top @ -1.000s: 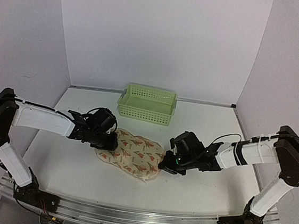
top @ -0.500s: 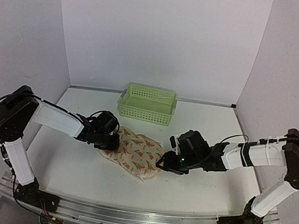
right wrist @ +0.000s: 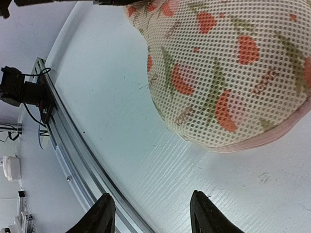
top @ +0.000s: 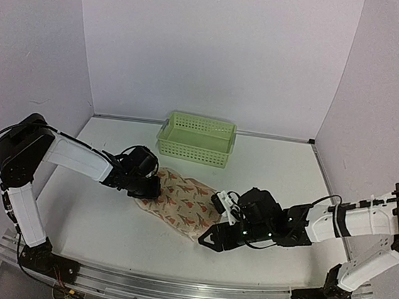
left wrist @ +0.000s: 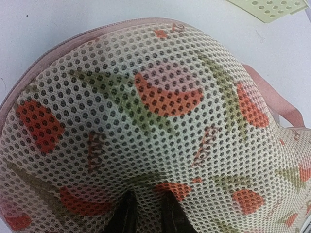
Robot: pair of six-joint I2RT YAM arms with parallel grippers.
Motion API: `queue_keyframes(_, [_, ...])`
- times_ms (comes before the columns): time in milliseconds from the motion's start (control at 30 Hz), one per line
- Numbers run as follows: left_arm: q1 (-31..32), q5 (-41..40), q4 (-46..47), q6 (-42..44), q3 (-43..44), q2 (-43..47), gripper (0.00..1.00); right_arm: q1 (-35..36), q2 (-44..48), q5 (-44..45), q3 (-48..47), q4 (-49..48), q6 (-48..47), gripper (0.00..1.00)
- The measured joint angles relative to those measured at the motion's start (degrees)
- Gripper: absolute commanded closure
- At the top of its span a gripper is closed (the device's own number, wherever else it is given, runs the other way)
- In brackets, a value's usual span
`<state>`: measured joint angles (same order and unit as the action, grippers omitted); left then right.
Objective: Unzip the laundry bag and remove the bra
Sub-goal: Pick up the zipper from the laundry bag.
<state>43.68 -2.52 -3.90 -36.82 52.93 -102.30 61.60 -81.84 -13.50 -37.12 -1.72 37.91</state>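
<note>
One laundry bag (top: 179, 203), a cream mesh clamshell with two rounded lobes, reddish sprig prints and pale pink edging, lies flat on the white table (top: 91, 231). It sits just in front of the single light-green perforated basket (top: 194, 151), on the side toward the arm bases, close to the basket but not touching it. Two arms reach in, one from each side. The left gripper (top: 147, 187) sits on the bag's left lobe, in front of the basket's left corner. In the left wrist view its two dark fingers (left wrist: 127, 213) stand close together and are sunk into the mesh. A narrow ridge of the fabric is nipped between them, so this gripper is pinching the bag. The same view shows a pink strap loop (left wrist: 274, 99) at the bag's edge and one corner of the basket (left wrist: 272, 7) beyond it. The right gripper (top: 212, 236) is farther from the basket than the bag is, just off the right lobe's near edge and low over the table. In the right wrist view its two fingers (right wrist: 99, 213) are spread wide with only bare table between them. They touch nothing, and the pink-edged lobe (right wrist: 228, 82) lies just ahead of their tips.
</note>
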Motion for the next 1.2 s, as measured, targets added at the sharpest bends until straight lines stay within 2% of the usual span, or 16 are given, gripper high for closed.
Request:
queue_keyframes(267, [-0.3,1.9,0.5,0.0,0.3,-0.5,0.81,6.2,-7.7,10.8,-0.4,-4.6,-7.6,0.49])
queue_keyframes(600, [-0.3,3.6,1.2,0.0,1.1,-1.4,0.81,9.2,-12.9,24.7,-0.8,-10.4,-14.3,0.53])
queue_keyframes(1200, [-0.3,4.1,1.5,-0.1,1.5,-2.1,0.81,16.5,-15.4,35.9,-2.1,-7.8,-11.7,0.61])
